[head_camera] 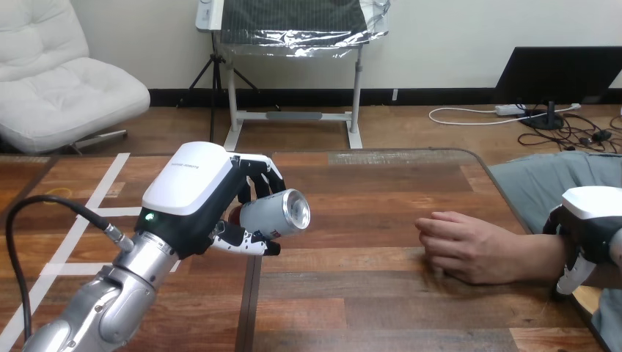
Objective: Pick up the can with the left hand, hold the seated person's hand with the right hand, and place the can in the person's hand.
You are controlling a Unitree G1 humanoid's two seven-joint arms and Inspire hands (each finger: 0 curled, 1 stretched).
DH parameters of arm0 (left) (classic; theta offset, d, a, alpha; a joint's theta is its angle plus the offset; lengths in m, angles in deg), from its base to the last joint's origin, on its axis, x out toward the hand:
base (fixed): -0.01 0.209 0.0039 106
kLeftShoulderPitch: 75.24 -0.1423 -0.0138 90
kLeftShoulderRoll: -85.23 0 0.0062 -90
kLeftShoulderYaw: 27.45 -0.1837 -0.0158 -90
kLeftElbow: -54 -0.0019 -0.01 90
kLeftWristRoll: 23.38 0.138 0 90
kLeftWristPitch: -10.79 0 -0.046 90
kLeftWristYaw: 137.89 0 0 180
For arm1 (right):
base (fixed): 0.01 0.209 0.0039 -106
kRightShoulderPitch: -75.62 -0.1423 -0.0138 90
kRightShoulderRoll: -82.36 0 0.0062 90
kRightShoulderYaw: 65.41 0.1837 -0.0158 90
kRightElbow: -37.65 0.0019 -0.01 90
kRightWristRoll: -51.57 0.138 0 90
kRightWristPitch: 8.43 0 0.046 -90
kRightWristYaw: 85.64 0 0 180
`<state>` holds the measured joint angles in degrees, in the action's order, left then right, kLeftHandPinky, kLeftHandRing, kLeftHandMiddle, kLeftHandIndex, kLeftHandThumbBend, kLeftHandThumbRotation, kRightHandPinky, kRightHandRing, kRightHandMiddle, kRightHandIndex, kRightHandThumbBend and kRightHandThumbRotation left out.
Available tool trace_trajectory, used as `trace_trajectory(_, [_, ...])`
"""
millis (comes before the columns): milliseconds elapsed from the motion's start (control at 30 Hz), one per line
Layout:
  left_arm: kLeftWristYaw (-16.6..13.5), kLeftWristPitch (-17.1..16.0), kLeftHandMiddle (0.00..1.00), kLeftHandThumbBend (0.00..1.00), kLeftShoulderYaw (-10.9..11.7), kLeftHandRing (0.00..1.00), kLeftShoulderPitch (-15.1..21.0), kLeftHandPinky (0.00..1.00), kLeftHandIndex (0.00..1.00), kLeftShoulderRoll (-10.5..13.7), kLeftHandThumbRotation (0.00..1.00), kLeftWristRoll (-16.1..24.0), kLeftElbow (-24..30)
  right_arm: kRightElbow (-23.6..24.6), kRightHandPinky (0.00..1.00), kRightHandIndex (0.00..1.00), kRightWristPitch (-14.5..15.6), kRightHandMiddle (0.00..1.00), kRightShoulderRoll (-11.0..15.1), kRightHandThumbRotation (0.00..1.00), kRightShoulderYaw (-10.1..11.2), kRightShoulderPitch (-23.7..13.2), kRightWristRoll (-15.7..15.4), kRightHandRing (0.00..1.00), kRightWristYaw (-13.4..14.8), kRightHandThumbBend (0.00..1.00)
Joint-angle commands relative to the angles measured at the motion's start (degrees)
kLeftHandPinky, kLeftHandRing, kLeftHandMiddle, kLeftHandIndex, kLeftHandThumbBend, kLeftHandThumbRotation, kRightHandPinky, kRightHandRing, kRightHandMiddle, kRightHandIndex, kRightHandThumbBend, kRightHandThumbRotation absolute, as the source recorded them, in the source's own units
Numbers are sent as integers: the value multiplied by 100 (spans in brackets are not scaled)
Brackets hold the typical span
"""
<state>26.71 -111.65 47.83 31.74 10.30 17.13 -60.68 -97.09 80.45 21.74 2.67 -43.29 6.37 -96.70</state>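
My left hand [187, 192] is shut on a silver can [275, 213], which lies on its side with its top facing right, held above the wooden table [367, 301] at centre left. The fingers wrap over the can and the thumb runs under it. The person's hand [469, 246] rests palm down on the table at the right, its fingers loosely curled, well to the right of the can. At the right edge, my right hand [590, 220] sits over the person's wrist, with fingers [571, 275] curled down round it.
White tape lines [95, 213] cross the table's left part. The table's right edge [506, 198] runs diagonally past the person's forearm. Bare wood lies between the can and the person's hand.
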Motion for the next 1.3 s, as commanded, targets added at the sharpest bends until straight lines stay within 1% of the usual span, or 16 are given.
trace_trajectory(0, [-31, -17, 49, 66, 202, 42, 383, 37, 51, 65, 0, -115, 268, -36, 59, 76, 83, 78, -223, 0, -108, -83, 27, 71, -73, 80])
trace_trajectory(100, [-40, -31, 49, 66, 205, 42, 378, 37, 51, 72, 0, -110, 281, -20, 59, 76, 108, 78, -246, 0, -103, -61, 52, 72, -107, 79])
trace_trajectory(400, [18, -3, 49, 66, 224, 42, 352, 37, 51, 76, 0, -129, 338, -213, 59, 76, 119, 79, -344, 0, -206, -99, -4, 72, -94, 79])
trace_trajectory(633, [45, 1, 49, 66, 241, 42, 338, 37, 51, 76, 0, -132, 354, -362, 58, 75, 61, 77, -409, 0, -241, -100, 16, 70, 5, 79])
trace_trajectory(833, [71, 8, 49, 66, 252, 42, 328, 37, 51, 81, 0, -139, 362, -503, 53, 72, 9, 72, -462, 0, -272, -120, 17, 65, 100, 80])
trace_trajectory(967, [68, -10, 49, 66, 257, 42, 328, 37, 51, 83, 0, -145, 356, -621, 48, 67, 1, 67, -512, 0, -290, -149, 15, 60, 172, 79])
trace_trajectory(1133, [96, -15, 49, 66, 264, 42, 327, 37, 51, 88, 0, -170, 361, -729, 44, 64, 36, 65, -575, 0, -297, -180, 30, 57, 241, 79])
trace_trajectory(1267, [129, -3, 49, 66, 263, 42, 328, 37, 51, 96, 0, -177, 363, -783, 41, 60, 1, 63, -595, 0, -286, -179, 48, 53, 322, 77])
